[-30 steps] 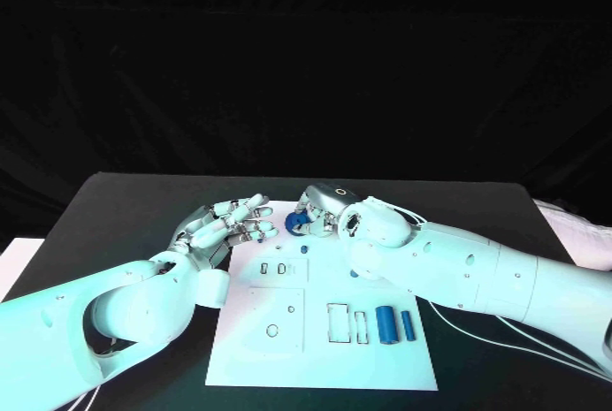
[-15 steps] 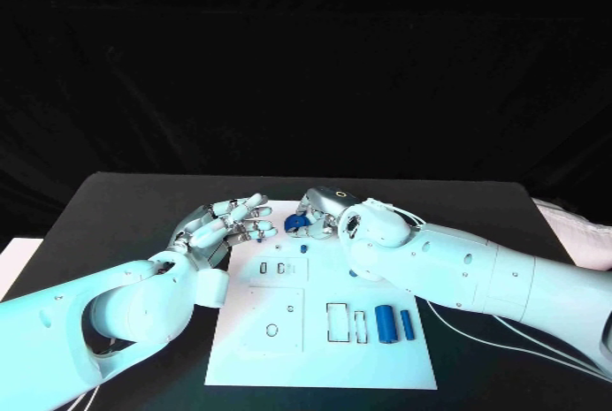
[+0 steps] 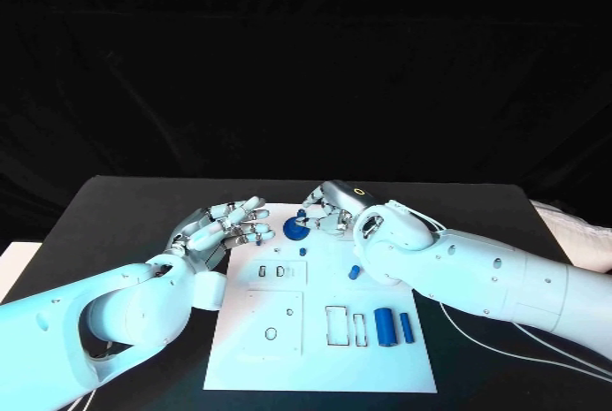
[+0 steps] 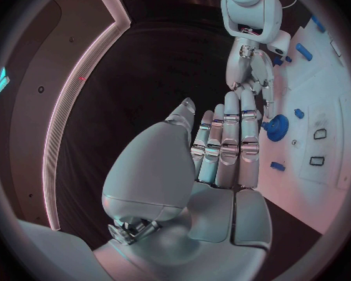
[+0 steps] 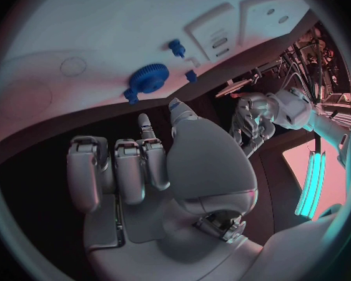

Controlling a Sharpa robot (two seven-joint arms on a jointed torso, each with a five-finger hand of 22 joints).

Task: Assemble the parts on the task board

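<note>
Two robot hands, left (image 3: 227, 224) and right (image 3: 329, 218), fingers apart, empty, crowding blue gear (image 3: 296, 233) mid-frame; risk of knocking it askew.

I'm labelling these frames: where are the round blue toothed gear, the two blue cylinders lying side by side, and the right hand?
Round blue toothed gear (image 5: 149, 76), right wrist view, its centre.
Two blue cylinders (image 3: 386, 326), head view, the thicker one's middle.
Right hand (image 3: 326, 216), head view, its fingers.
</note>
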